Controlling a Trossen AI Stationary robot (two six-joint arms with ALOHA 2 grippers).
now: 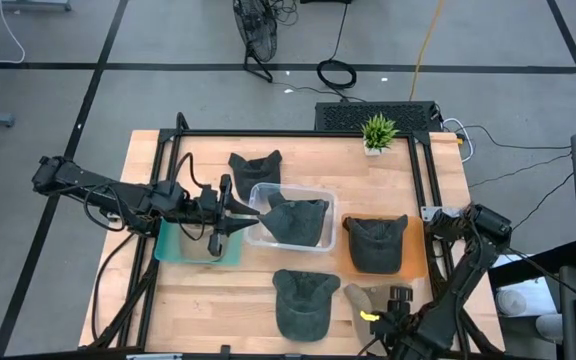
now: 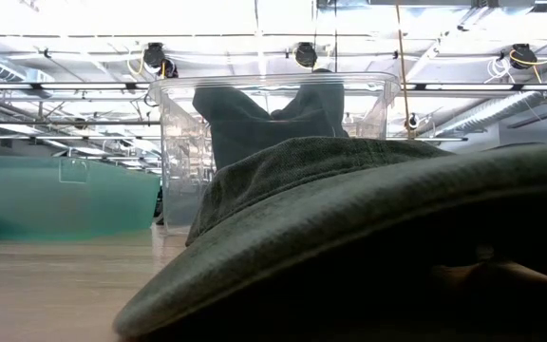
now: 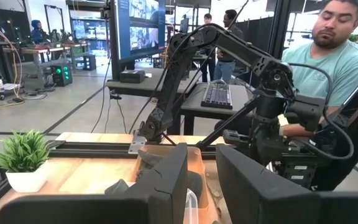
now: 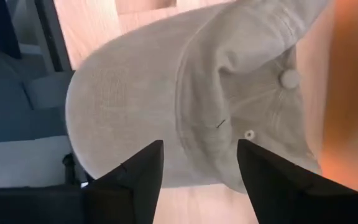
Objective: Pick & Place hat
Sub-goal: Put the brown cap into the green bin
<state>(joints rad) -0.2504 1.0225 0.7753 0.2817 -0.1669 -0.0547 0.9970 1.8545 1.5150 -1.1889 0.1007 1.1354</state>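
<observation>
While the right gripper point(image 4: 197, 180) hangs open right above the pale beige cotton cap point(image 4: 191, 93) at the table's near edge, a dark grey cap point(image 1: 301, 303) lies beside it. Farther back, a dark cap point(image 1: 293, 218) sits in the clear plastic bin point(image 1: 320, 196), and the left gripper point(image 1: 230, 212) at its rim is mostly closed, though I can't tell if it touches anything.
</observation>
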